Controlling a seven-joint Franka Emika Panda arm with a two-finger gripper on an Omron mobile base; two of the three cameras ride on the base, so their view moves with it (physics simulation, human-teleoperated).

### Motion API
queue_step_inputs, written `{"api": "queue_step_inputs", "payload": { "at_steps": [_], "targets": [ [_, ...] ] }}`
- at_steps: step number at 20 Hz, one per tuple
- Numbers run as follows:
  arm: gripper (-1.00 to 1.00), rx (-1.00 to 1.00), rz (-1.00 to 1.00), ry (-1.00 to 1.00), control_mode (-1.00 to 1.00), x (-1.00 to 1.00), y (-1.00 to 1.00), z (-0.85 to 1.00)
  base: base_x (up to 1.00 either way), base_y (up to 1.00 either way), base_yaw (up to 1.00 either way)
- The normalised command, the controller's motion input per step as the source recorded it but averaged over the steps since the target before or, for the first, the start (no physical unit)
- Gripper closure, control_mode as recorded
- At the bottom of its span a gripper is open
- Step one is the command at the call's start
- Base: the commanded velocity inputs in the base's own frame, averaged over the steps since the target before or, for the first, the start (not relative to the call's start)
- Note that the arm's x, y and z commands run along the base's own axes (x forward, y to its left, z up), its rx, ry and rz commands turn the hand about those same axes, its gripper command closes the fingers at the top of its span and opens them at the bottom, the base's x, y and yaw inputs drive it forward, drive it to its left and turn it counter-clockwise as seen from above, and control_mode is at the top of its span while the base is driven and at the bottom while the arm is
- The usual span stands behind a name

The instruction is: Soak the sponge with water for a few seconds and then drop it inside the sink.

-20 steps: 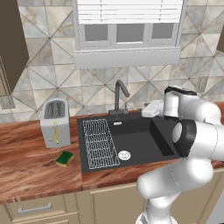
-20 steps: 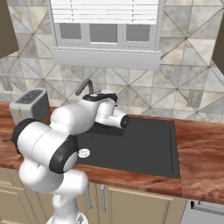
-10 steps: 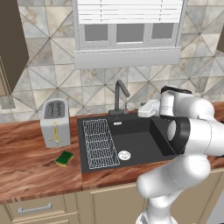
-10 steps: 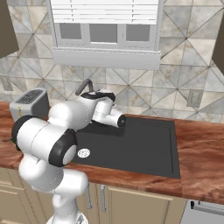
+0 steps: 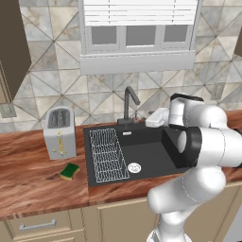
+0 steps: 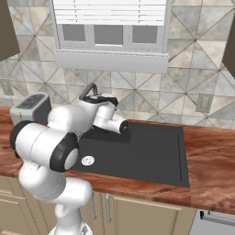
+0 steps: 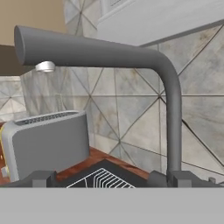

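The sponge [image 5: 70,171], green on top with a yellow edge, lies flat on the wooden counter left of the sink [image 5: 151,153], below the toaster. My gripper [image 7: 109,180] is open with nothing between its fingertips [image 7: 43,178]. It hovers over the back of the sink, level with the dark gooseneck faucet [image 7: 173,113] and aimed at it. My white hand [image 5: 159,117] sits just right of the faucet [image 5: 130,101], far from the sponge. The faucet's spout [image 7: 26,41] reaches left across the hand view. The water is out of view.
A grey toaster [image 5: 60,132] stands on the counter left of the sink. A white wire rack [image 5: 106,153] lies in the basin's left half beside the round silver drain [image 5: 134,167]. The tiled wall and window sill rise close behind the faucet.
My hand has edged slightly left toward the faucet. The sponge has not moved, and the gripper stays open.
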Motion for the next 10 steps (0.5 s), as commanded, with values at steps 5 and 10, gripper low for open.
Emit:
{"api": "queue_step_inputs", "payload": {
  "at_steps": [5,10],
  "targets": [
    [-1.0,0.0,0.0,0.0,-1.0,0.0,0.02,0.0,0.0,0.0,0.0],
    [-1.0,0.0,0.0,-0.01,-1.0,0.02,0.0,-0.08,0.0,0.0,0.0]
  ]
}}
